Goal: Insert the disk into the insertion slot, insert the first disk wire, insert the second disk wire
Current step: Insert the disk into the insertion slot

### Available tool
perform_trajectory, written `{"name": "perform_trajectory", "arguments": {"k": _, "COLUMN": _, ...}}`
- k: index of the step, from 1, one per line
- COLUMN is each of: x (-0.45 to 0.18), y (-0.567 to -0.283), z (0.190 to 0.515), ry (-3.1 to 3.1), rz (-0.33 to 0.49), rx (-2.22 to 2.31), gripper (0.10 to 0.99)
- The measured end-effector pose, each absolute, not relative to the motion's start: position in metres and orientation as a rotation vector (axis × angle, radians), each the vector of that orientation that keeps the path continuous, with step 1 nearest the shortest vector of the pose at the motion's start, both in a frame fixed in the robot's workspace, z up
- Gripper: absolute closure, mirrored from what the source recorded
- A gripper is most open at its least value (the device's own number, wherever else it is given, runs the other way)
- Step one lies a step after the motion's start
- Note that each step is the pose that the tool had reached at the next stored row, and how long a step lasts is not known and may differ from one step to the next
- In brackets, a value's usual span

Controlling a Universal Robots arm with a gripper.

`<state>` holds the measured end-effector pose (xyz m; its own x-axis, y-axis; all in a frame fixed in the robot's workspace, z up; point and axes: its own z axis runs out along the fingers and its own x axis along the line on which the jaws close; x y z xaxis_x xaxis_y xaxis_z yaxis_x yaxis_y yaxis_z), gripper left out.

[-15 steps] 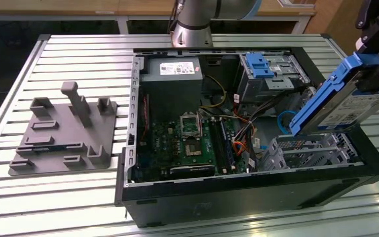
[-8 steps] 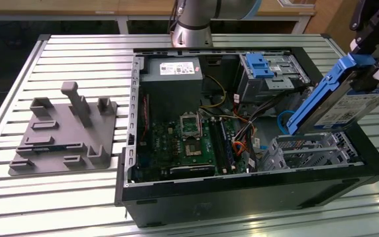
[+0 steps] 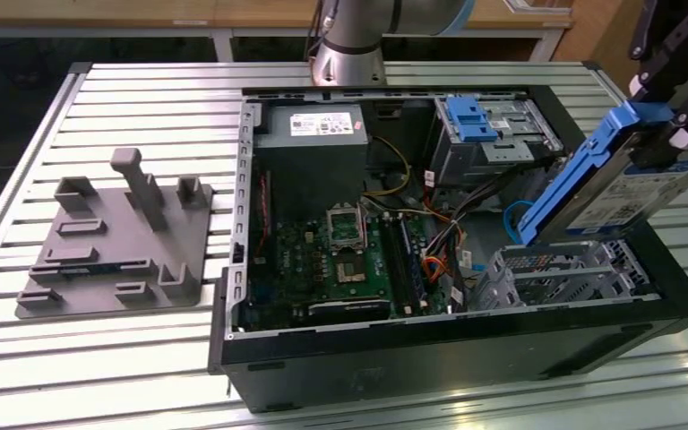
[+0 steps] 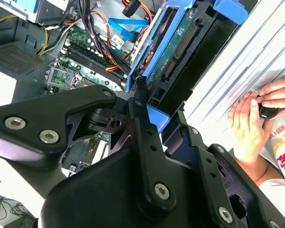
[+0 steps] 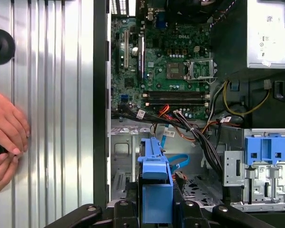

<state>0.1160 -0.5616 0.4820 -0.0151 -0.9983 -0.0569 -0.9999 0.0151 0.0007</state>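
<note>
The disk (image 3: 613,190), a silver drive in a bright blue carrier, hangs tilted over the front right corner of the open computer case (image 3: 440,349). My gripper (image 3: 665,154) is shut on its upper end. Just below the disk's lower end lies the insertion slot (image 3: 559,273), a perforated silver bay. In the first wrist view the carrier of the disk (image 5: 156,190) sits between my fingers, above the insertion slot (image 5: 123,164). The second wrist view shows the disk (image 4: 180,45) edge-on with its connector pins. A blue flat cable (image 5: 179,161) and a bundle of wires (image 5: 192,130) lie beside the slot.
A taller metal cage with a blue latch (image 3: 485,125) stands behind the slot. The motherboard (image 3: 344,260) and power supply (image 3: 311,125) fill the case's left half. A grey fixture (image 3: 117,242) lies on the slatted table. A person's hands (image 5: 4,140) rest beside the case.
</note>
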Motion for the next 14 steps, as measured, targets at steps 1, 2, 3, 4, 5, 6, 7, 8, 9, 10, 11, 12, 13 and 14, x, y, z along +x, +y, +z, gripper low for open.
{"name": "perform_trajectory", "arguments": {"k": 1, "x": 0.1160, "y": -0.5616, "z": 0.4812, "ry": 2.209, "rz": 0.062, "rx": -2.176, "gripper": 0.725}}
{"name": "perform_trajectory", "arguments": {"k": 2, "x": 0.1160, "y": -0.5616, "z": 0.4804, "ry": 2.209, "rz": 0.062, "rx": -2.177, "gripper": 0.725}}
{"name": "perform_trajectory", "arguments": {"k": 3, "x": 0.1160, "y": -0.5616, "z": 0.4797, "ry": 2.209, "rz": 0.062, "rx": -2.177, "gripper": 0.725}}
{"name": "perform_trajectory", "arguments": {"k": 4, "x": 0.1160, "y": -0.5615, "z": 0.4790, "ry": 2.209, "rz": 0.062, "rx": -2.178, "gripper": 0.725}}
{"name": "perform_trajectory", "arguments": {"k": 5, "x": 0.1160, "y": -0.5615, "z": 0.4780, "ry": 2.209, "rz": 0.061, "rx": -2.178, "gripper": 0.725}}
{"name": "perform_trajectory", "arguments": {"k": 6, "x": 0.1160, "y": -0.5615, "z": 0.4772, "ry": 2.209, "rz": 0.061, "rx": -2.178, "gripper": 0.725}}
{"name": "perform_trajectory", "arguments": {"k": 7, "x": 0.1160, "y": -0.5615, "z": 0.4764, "ry": 2.208, "rz": 0.061, "rx": -2.179, "gripper": 0.725}}
{"name": "perform_trajectory", "arguments": {"k": 8, "x": 0.1160, "y": -0.5615, "z": 0.4757, "ry": 2.208, "rz": 0.061, "rx": -2.179, "gripper": 0.725}}
{"name": "perform_trajectory", "arguments": {"k": 9, "x": 0.1160, "y": -0.5615, "z": 0.4749, "ry": 2.208, "rz": 0.061, "rx": -2.179, "gripper": 0.725}}
{"name": "perform_trajectory", "arguments": {"k": 10, "x": 0.1160, "y": -0.5615, "z": 0.4742, "ry": 2.208, "rz": 0.061, "rx": -2.180, "gripper": 0.725}}
{"name": "perform_trajectory", "arguments": {"k": 11, "x": 0.1160, "y": -0.5615, "z": 0.4734, "ry": 2.208, "rz": 0.061, "rx": -2.180, "gripper": 0.725}}
{"name": "perform_trajectory", "arguments": {"k": 12, "x": 0.1160, "y": -0.5615, "z": 0.4727, "ry": 2.208, "rz": 0.060, "rx": -2.180, "gripper": 0.725}}
{"name": "perform_trajectory", "arguments": {"k": 13, "x": 0.1160, "y": -0.5615, "z": 0.4719, "ry": 2.208, "rz": 0.060, "rx": -2.181, "gripper": 0.725}}
{"name": "perform_trajectory", "arguments": {"k": 14, "x": 0.1160, "y": -0.5615, "z": 0.4712, "ry": 2.207, "rz": 0.060, "rx": -2.181, "gripper": 0.725}}
